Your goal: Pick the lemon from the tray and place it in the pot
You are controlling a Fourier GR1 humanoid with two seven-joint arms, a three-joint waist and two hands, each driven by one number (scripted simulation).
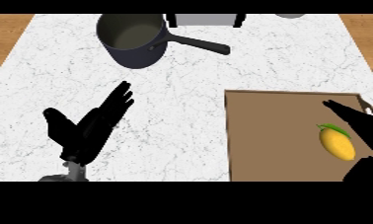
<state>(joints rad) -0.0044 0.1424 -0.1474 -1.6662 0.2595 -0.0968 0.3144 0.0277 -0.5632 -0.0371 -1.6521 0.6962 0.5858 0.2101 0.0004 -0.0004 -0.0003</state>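
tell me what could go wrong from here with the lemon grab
The lemon lies near the right edge of the brown tray, and the right hand is only partly in view beside it, so a nudge might roll it off the tray. The pot stands far across the counter, with its long handle pointing toward the tray; the carry could clip it.

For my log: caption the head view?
Yellow lemon on brown tray, right hand beside it; dark pot empty.
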